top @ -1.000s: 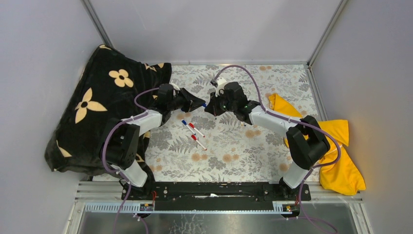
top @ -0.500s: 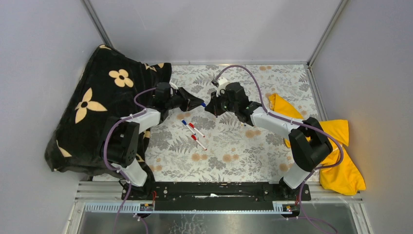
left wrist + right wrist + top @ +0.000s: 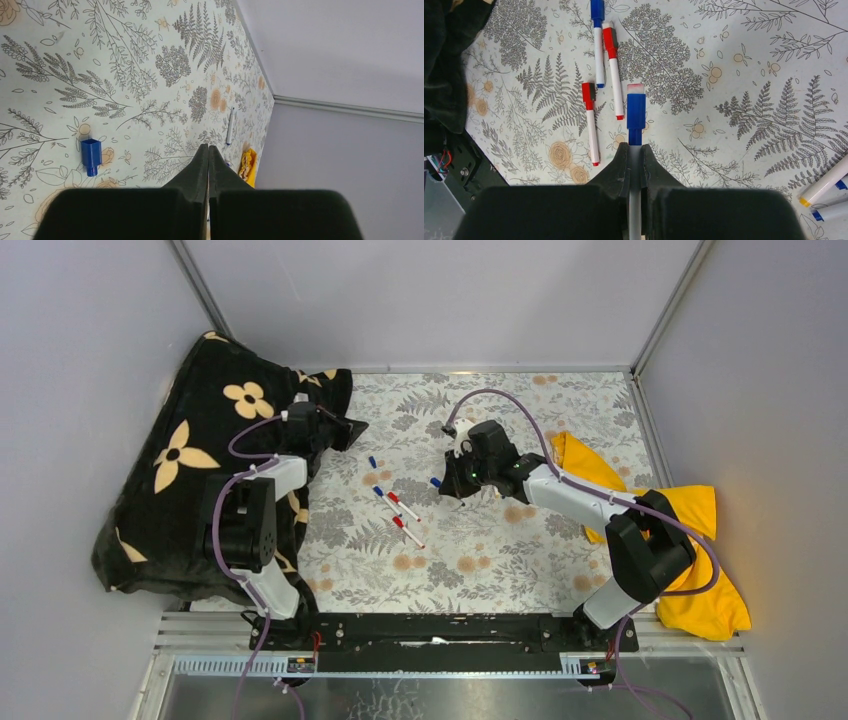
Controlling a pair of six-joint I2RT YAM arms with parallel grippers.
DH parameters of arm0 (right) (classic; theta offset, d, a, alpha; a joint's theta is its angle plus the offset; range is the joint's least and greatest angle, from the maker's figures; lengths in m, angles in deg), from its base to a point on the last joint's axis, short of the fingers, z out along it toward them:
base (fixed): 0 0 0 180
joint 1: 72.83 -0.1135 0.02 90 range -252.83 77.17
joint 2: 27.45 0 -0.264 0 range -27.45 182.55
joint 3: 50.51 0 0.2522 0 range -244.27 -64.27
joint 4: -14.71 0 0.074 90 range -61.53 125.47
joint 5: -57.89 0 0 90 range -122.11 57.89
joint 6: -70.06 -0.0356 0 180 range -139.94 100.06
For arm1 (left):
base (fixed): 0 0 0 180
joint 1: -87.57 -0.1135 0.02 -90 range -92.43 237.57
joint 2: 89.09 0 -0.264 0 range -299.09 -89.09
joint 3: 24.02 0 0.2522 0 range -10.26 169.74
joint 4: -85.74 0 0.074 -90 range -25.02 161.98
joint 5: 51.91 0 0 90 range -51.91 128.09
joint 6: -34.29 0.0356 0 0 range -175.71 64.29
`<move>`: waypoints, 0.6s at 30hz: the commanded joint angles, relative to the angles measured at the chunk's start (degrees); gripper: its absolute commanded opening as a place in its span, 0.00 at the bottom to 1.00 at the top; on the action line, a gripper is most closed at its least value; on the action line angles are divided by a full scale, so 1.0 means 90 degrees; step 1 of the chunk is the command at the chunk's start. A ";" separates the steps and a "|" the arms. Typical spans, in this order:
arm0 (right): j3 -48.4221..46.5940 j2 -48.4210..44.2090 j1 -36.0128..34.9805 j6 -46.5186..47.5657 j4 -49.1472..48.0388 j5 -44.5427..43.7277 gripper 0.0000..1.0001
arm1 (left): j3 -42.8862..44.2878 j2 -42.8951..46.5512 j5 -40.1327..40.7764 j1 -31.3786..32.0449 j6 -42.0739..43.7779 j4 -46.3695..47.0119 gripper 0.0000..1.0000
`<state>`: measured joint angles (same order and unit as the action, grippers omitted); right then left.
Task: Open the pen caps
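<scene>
My right gripper (image 3: pixel 635 146) (image 3: pixel 445 480) is shut on the white barrel of a pen (image 3: pixel 635 165). The pen's blue end (image 3: pixel 635 112), pale at its tip, sticks out past the fingertips. A loose blue pen cap (image 3: pixel 372 461) (image 3: pixel 91 156) lies on the floral mat between the arms. My left gripper (image 3: pixel 208 147) (image 3: pixel 355 428) is shut on nothing, back beside the black cloth. Three capped pens lie together: one blue (image 3: pixel 598 47) (image 3: pixel 380 492) and two red (image 3: pixel 613 70) (image 3: pixel 590 125). More pens (image 3: pixel 824 185) with yellow and blue ends lie under the right arm.
A black cloth with cream flowers (image 3: pixel 200 460) is heaped at the left. A yellow cloth (image 3: pixel 700 560) lies at the right edge of the floral mat (image 3: pixel 480 550). Grey walls close the back and sides.
The two grippers were together at mid-table. The left one has drawn back left to the black cloth and shut, leaving the blue cap on the mat. The right one shifted slightly nearer with the pen.
</scene>
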<state>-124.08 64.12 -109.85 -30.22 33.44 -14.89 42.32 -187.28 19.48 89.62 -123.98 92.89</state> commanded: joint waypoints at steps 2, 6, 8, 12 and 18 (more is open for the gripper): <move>-0.0443 -0.0086 0.0020 0.0141 0.0102 0.0008 0.00 | 0.0193 0.0112 -0.0085 0.0017 0.0253 0.0158 0.00; -0.0714 0.0082 0.0021 0.0160 0.0102 0.0030 0.00 | -0.0056 0.0241 -0.0336 0.0122 0.0118 0.0212 0.40; -0.0880 0.0169 0.0021 0.0166 0.0101 0.0044 0.00 | -0.0264 0.0309 -0.0437 0.0192 -0.0001 0.0364 0.56; -0.1156 0.0365 0.0020 0.0166 0.0112 0.0090 0.00 | -0.0598 0.0466 -0.0614 0.0361 -0.0138 0.0611 0.81; -0.1373 0.0585 0.0012 0.0073 -0.0037 0.0223 0.00 | -0.0690 0.0586 -0.0739 0.0778 -0.0147 0.0695 0.96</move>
<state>-133.35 68.58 -109.85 -29.39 35.03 -14.63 36.57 -183.94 15.00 94.45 -124.88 94.18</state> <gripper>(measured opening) 0.058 0.936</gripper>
